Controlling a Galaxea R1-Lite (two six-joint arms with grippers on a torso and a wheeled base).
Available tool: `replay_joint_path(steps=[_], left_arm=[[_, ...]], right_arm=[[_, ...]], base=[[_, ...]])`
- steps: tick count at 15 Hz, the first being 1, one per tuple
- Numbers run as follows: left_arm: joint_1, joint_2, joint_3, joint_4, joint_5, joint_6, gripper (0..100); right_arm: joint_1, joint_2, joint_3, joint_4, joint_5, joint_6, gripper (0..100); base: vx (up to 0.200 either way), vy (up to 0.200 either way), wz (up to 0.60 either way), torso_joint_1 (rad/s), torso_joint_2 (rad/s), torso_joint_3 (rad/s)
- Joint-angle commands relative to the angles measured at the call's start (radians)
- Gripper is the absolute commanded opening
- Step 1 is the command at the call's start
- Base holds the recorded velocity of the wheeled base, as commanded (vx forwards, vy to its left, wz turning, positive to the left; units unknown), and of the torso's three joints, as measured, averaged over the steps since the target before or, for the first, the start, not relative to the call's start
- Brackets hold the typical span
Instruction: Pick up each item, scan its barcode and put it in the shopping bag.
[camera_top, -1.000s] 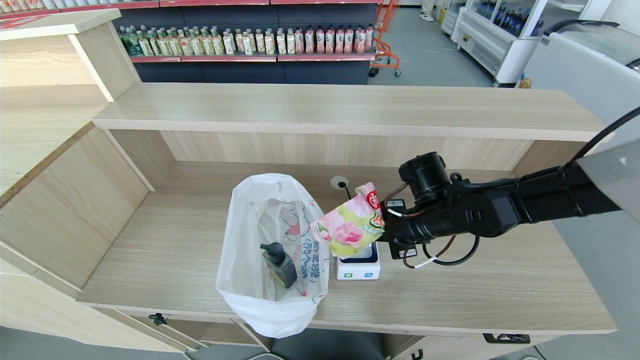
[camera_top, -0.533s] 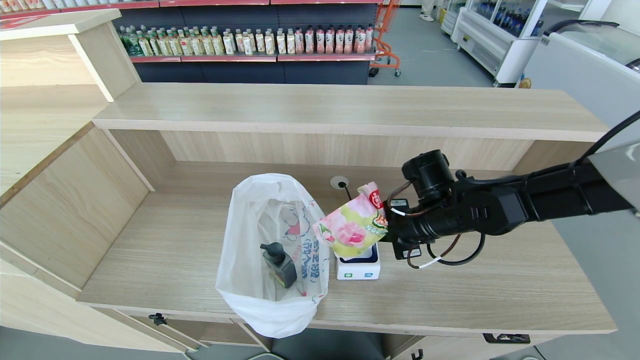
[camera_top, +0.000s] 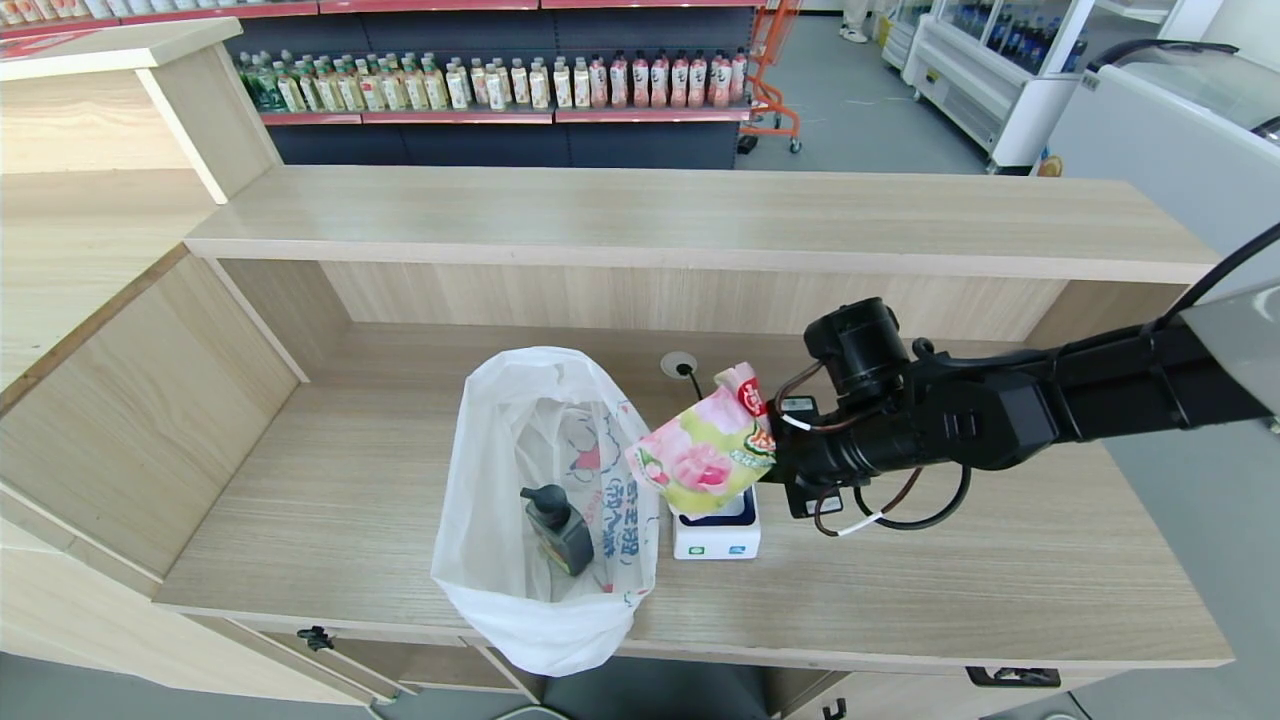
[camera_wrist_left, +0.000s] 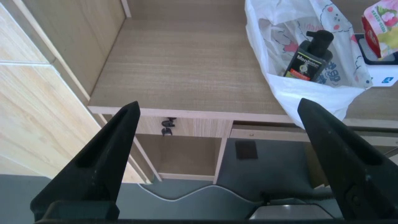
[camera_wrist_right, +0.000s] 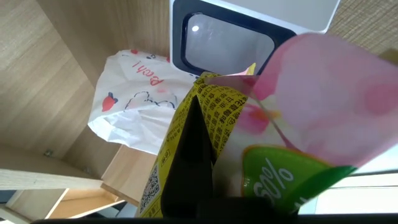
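I hold the pouch (camera_top: 705, 452), a light, glossy, crinkly film pack that I judge slippery and crushable, by its body, right gripper (camera_top: 772, 462) pinched on it, just above the boxy white scanner (camera_top: 716, 540) beside the limp plastic bag (camera_top: 480, 480); left gripper (camera_wrist_left: 219, 109) spread.

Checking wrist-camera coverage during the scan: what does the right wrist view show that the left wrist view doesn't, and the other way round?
Right wrist, not left: the dark glass window of the scanner, with the yellow printed back of the snack pouch held over it.
Left wrist, not right: the pump bottle inside the shopping bag, the open left gripper, and the front edge of the counter.
Both: the bag, the pouch and the scanner's white body.
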Motion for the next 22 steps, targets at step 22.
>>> replay_joint_path(steps=[22], left_arm=[[0.0,0.0,0.0,0.0,0.0,-0.005,100]], right_arm=[[0.232,-0.294,0.303,-0.496,-0.28,-1.771,0]], base=[[0.0,0.0,0.0,0.0,0.0,0.0]])
